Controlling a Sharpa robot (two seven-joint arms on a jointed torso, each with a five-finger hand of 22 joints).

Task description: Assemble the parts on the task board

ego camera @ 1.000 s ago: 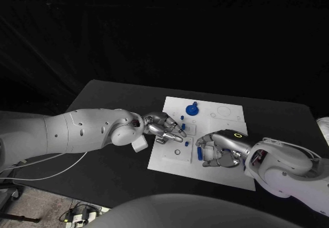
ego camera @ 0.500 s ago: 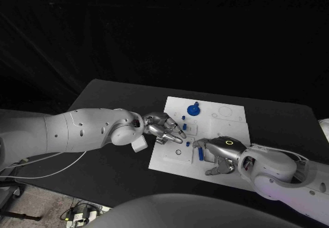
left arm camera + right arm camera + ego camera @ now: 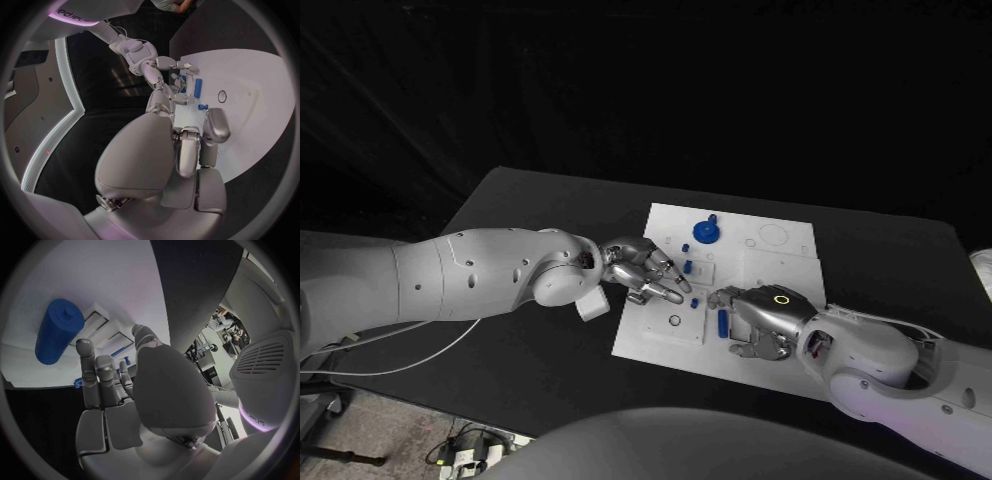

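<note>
Right hand (image 3: 759, 318) sits low over the near-right part of the board (image 3: 762, 265), fingers curled down; in the right wrist view (image 3: 109, 385) its fingers run straight and close together w/ nothing between them that we can see, so we read it as holding nothing, though contact w/ the board can't be told. Blue peg (image 3: 720, 320) lies flat on the board just beside this hand, on its inner side, toward the left arm; in the right wrist view the peg (image 3: 57, 331) is just ahead of the fingertips, apart from them. Long axis runs roughly near-to-far across the board, approx. crosswise to the fingers in the head view. Left hand (image 3: 646, 270) hovers at the board's left edge, fingers loosely spread, no part in it as far as we can tell; a small blue pin (image 3: 687, 266) stands just off its fingertips. Blue knob (image 3: 705, 231) stands at the far side, well apart from both hands. Our judgement: right hand is nearer the peg, so the pick falls to it; it needs a short sideways shift and fingers closing across the peg's short axis. Risk: peg rolls.
</note>
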